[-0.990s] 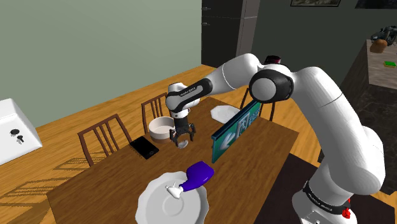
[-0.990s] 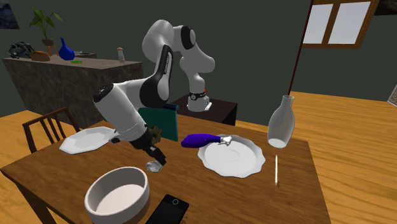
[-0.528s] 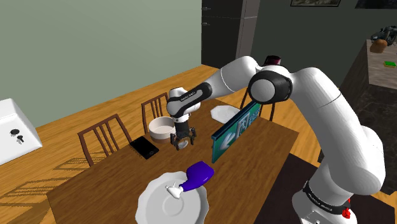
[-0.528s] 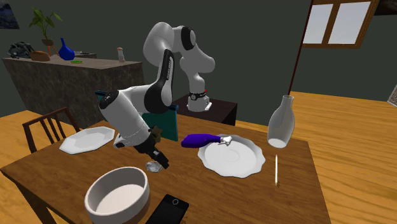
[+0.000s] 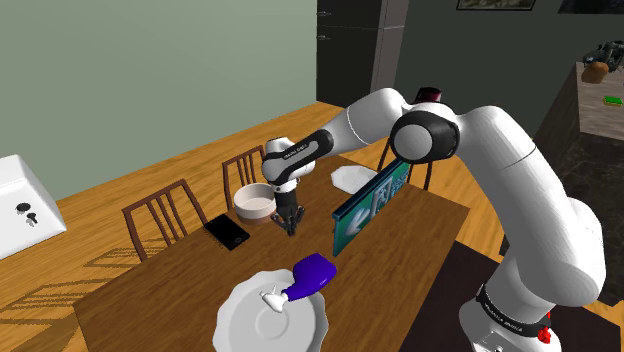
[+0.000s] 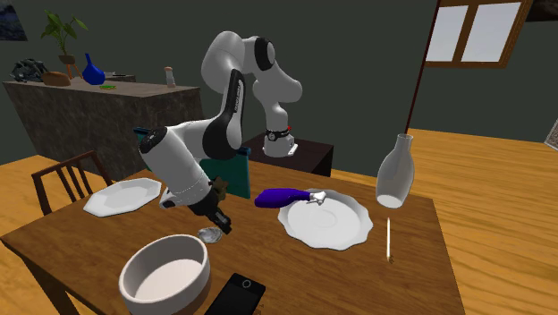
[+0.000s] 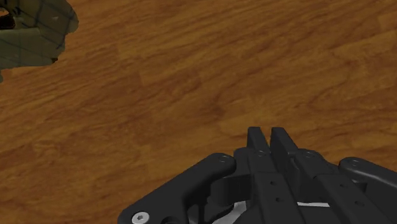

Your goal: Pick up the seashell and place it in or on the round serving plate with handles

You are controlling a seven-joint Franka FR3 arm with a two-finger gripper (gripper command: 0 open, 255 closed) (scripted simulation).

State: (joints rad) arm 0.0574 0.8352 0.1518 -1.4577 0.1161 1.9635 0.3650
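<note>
Shell [image 6: 211,235] first: we see a small, pale grey, lumpy thing lying on the wooden bench [image 6: 89,237], just beside the round white dish [image 6: 164,239] and right at the tip of the tool [image 6: 220,225]. It rests on the wood, and no part of it is gripped.

The second exterior view gives us that shell from across the bench. In the shoulder view the tool [image 5: 291,224] appears as one thin black point, close to the dish's wall [image 5: 255,207]. The wrist view shows the fingers [image 7: 257,143] pressed almost together, with a hairline slit between them and bare wood grain beyond their tips. Pale slivers [image 7: 312,204] peek out under the black finger bodies, and we cannot tell what they are.

The arm [image 6: 183,161] rises from its stand, folds at a high elbow and slopes down over the bench. Its wrist is bent so that the tool points down at the wood, leaning a little in the second exterior view.

Further out, a purple bottle [image 6: 279,197] lies with its neck on a scalloped plate [image 6: 344,234], and a phone [image 6: 234,293] lies near the dish.
</note>
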